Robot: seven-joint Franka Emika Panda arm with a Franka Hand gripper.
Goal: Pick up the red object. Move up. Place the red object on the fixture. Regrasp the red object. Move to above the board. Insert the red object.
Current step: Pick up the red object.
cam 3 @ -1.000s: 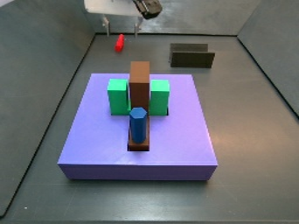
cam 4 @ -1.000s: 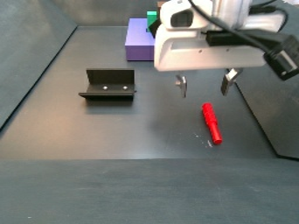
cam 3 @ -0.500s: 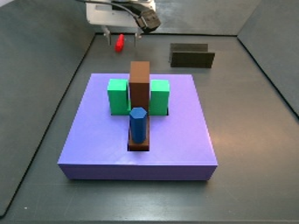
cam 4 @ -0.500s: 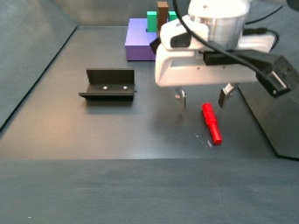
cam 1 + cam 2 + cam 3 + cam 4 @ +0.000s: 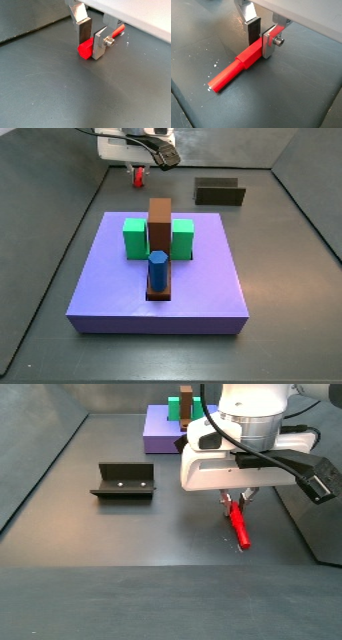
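The red object (image 5: pixel 234 67) is a short red peg lying flat on the grey floor; it also shows in a wrist view (image 5: pixel 85 50) and in both side views (image 5: pixel 138 175) (image 5: pixel 241 529). My gripper (image 5: pixel 261 47) is down at the floor with its silver fingers closed on one end of the peg, one on each side; it shows too in a wrist view (image 5: pixel 89 50) and in both side views (image 5: pixel 237 500) (image 5: pixel 138 170). The dark fixture (image 5: pixel 123 480) (image 5: pixel 219 192) stands apart on the floor. The lavender board (image 5: pixel 100 278) (image 5: pixel 158 431) lies away from the gripper.
On the board stand green blocks (image 5: pixel 135 238), a brown bar (image 5: pixel 160 223) and a blue peg (image 5: pixel 158 270). Dark walls ring the floor; one wall (image 5: pixel 314 524) runs close beside the red peg.
My gripper has come down from above the floor onto the red peg, and its fingers have moved from wide apart to closed on the peg.
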